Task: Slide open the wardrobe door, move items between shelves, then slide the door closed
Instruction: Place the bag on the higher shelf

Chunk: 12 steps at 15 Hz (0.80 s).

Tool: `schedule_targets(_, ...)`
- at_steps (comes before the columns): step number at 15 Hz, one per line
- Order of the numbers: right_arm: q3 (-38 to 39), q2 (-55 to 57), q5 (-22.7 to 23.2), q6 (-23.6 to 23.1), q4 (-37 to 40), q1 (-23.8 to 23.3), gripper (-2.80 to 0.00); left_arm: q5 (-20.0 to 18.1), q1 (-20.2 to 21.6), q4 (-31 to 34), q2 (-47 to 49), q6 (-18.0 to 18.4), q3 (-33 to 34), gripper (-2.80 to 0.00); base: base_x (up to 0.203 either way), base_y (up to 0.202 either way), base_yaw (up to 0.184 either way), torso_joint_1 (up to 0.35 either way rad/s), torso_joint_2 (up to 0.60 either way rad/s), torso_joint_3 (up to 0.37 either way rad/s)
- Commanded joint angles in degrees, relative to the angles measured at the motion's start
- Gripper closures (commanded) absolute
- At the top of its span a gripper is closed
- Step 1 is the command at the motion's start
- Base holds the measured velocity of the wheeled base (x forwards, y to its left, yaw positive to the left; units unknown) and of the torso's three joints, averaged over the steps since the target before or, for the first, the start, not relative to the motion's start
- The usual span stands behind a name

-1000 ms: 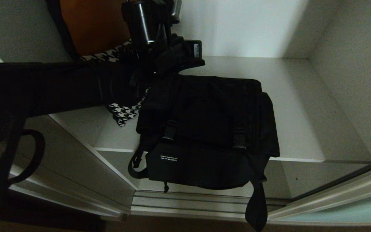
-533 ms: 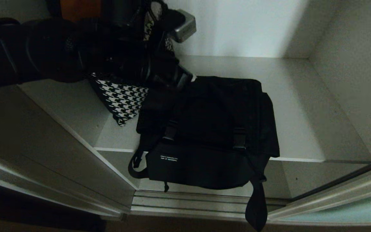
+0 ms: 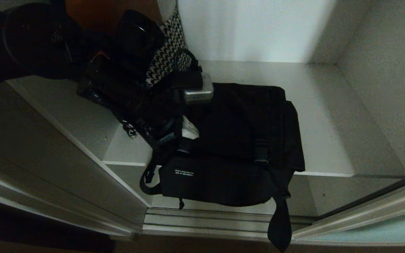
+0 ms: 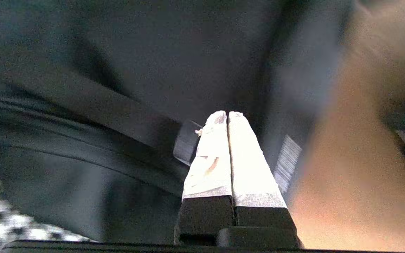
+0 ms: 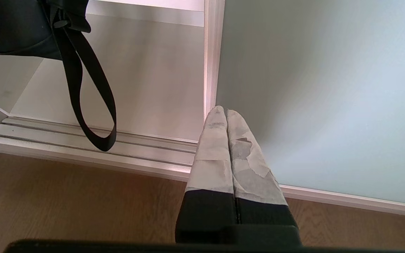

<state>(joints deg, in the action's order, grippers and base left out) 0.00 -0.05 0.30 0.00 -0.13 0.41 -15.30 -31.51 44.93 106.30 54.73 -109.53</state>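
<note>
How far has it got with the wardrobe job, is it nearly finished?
Roughly midway, I'd judge. Done: the sliding door stands slid aside. In hand: the left gripper, jaws shut with nothing between them, is down at the black bag, which lies on a shelf with its front hanging over the edge. Left: any further moving, then closing the door. The right gripper waits low by the door.

Dim head view, brighter at the rear wall; left wrist view blurred.
</note>
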Motion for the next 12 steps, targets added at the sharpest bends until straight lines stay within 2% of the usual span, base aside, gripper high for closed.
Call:
schedule_targets(1, 0.0, 0.0, 0.0, 0.0, 0.0, 0.0, 0.00, -1.3, 0.0, 6.3, 0.4, 2.8, -1.0, 0.00, 0.000, 0.000, 0.000, 0.000, 0.00, 0.000)
schedule_targets(5, 0.0, 0.0, 0.0, 0.0, 0.0, 0.0, 0.00, -1.5, -0.1, 8.0, 3.2, 5.8, -1.0, 0.00, 0.000, 0.000, 0.000, 0.000, 0.00, 0.000)
schedule_targets(9, 0.0, 0.0, 0.0, 0.0, 0.0, 0.0, 0.00, -2.3, -0.1, 12.8, 5.2, 12.5, -1.1, 0.00, 0.000, 0.000, 0.000, 0.000, 0.00, 0.000)
schedule_targets(12, 0.0, 0.0, 0.0, 0.0, 0.0, 0.0, 0.00, -2.6, -0.1, 14.0, 6.5, 13.5, -1.0, 0.00, 0.000, 0.000, 0.000, 0.000, 0.00, 0.000)
